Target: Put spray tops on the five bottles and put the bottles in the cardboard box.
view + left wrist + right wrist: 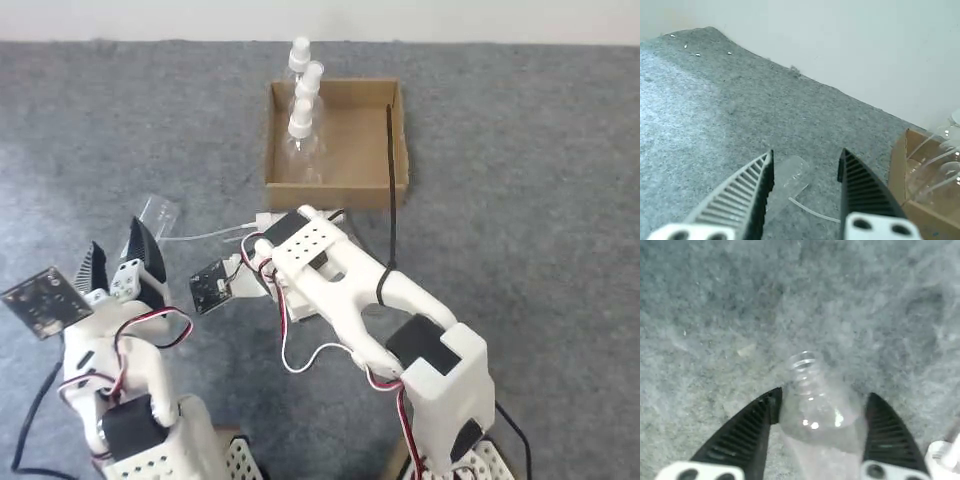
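A cardboard box (335, 190) stands at the back of the grey carpet, with three clear bottles with white spray tops (302, 125) upright along its left wall. In the right wrist view my right gripper (825, 396) is closing on a clear bottle (820, 427) that has a bare neck. A white spray top (943, 456) lies just beside it. My left gripper (118, 240) is open, raised at the front left. Beyond its fingers lies another clear bottle (160, 212) on its side (787, 172), with a thin clear tube (812, 212) next to it.
The right arm (340, 275) stretches across the middle of the carpet and covers its own gripper in the high view. A black cable (391, 180) runs over the box's right side. The box corner (900, 165) shows in the left wrist view.
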`<state>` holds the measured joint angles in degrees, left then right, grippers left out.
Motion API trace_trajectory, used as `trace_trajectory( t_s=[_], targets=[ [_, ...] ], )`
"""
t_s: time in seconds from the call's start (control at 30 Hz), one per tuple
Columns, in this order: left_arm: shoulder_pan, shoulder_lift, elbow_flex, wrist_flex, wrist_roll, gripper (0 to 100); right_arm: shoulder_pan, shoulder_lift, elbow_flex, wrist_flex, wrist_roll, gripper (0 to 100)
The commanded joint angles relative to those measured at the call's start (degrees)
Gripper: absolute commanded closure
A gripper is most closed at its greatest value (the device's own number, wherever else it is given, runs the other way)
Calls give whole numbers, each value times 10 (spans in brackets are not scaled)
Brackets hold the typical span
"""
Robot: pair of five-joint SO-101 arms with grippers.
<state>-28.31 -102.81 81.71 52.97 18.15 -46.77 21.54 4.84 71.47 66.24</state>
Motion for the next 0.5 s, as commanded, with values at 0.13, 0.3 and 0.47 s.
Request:
trace_trajectory(
  t_s=[0.13, 0.3, 0.47],
  targets=[
    [0, -6, -7, -22, 9, 797, 28, -15, -8, -2, -39, 833],
    [0, -6, -7, -22, 9, 797, 33, -15, -21, 19, -83, 834],
    [0, -6, -7, -22, 9, 797, 33, -15, -44, 66, -133, 834]
  ],
)
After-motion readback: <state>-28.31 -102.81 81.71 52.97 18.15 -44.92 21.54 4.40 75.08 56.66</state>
